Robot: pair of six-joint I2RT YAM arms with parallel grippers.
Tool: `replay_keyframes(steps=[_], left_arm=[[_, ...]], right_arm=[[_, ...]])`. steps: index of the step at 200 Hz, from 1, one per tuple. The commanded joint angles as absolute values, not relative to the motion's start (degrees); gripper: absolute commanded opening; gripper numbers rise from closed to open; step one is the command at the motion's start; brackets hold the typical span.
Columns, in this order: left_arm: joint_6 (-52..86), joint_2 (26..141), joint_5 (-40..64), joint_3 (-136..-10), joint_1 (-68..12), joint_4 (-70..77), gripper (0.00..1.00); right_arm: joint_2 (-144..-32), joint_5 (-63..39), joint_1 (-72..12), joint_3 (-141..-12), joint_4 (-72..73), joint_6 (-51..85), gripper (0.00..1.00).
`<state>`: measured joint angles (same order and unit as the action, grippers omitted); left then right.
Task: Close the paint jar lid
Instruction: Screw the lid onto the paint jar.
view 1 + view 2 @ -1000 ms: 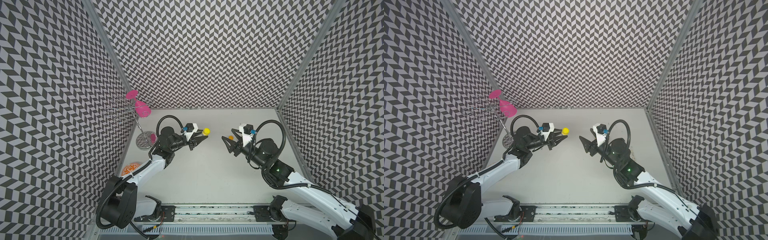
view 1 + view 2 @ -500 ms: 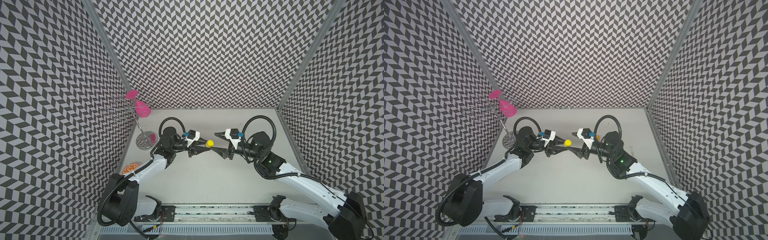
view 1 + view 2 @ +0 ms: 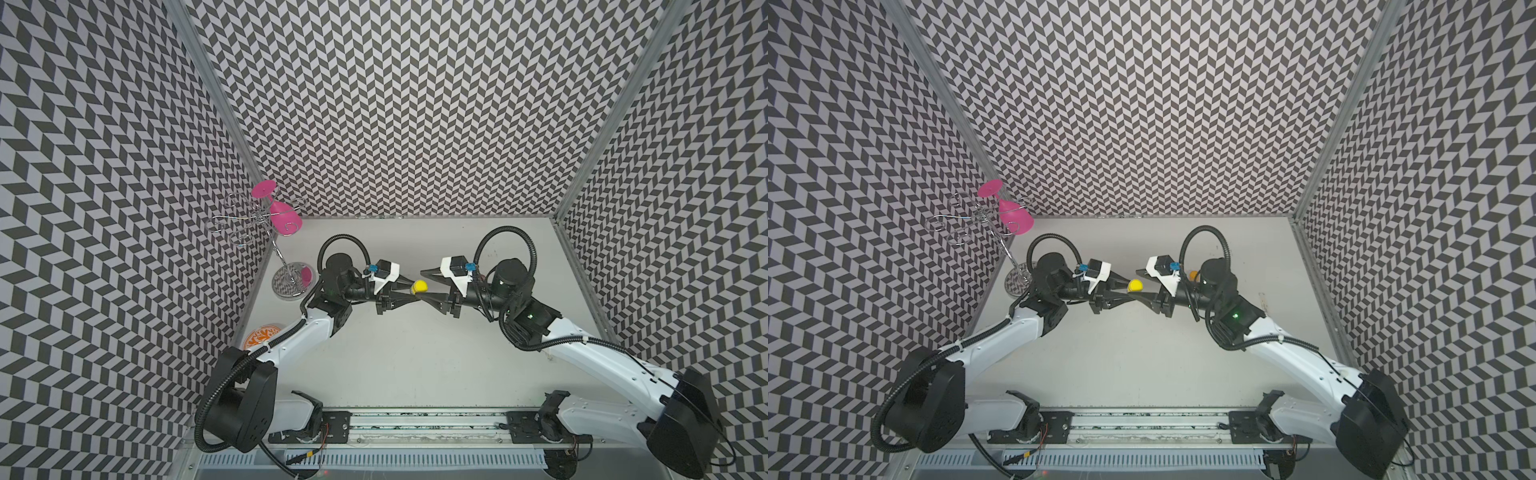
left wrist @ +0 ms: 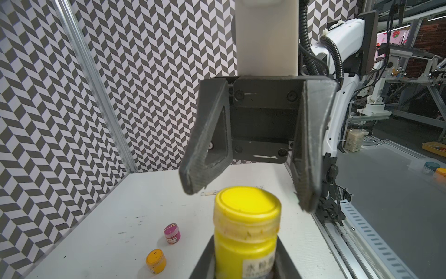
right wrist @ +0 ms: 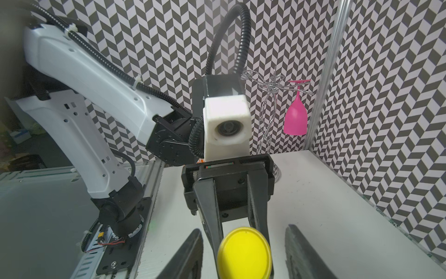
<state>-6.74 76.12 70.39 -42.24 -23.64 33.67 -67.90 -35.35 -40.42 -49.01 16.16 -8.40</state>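
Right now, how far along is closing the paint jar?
Done: left gripper holds the paint jar lifted, yellow lid sitting on top. In hand: right gripper, open, flanks the lid without touching. Left: clamp and twist it; tightness can't be judged.

Dead center of the frame, the left gripper point(image 3: 410, 289) is clamped on a little yellow paint jar point(image 3: 419, 286). The right gripper point(image 3: 424, 284) faces it head-on, jaws spread either side of the jar's end. In the upper left, a pink wine glass point(image 3: 284, 217) hangs on a wire rack point(image 3: 249, 220). An orange disc point(image 3: 259, 337) peeks out beside the left arm.
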Motion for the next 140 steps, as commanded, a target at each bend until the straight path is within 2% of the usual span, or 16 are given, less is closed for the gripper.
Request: replay_keyframes(steps=[1,66,105,140], left_arm=[[-7.1,75.6,71.6,-44.0,-24.0,33.2,0.27],[-7.0,75.7,71.5,-44.3,-24.0,33.1,0.27],[-7.0,75.7,71.0,-44.4,-24.0,33.1,0.27],[-6.7,74.5,68.7,-43.8,-23.8,34.5,0.26]], right_arm=[[-68.7,-35.1,-40.6,-50.9,18.1,-8.5,0.52],[-69.5,-34.9,-40.7,-51.3,17.8,-8.2,0.4],[-70.6,-35.0,-40.9,-51.7,17.3,-7.7,0.28],[-71.7,-34.5,-41.0,-52.2,16.1,-7.0,0.21]])
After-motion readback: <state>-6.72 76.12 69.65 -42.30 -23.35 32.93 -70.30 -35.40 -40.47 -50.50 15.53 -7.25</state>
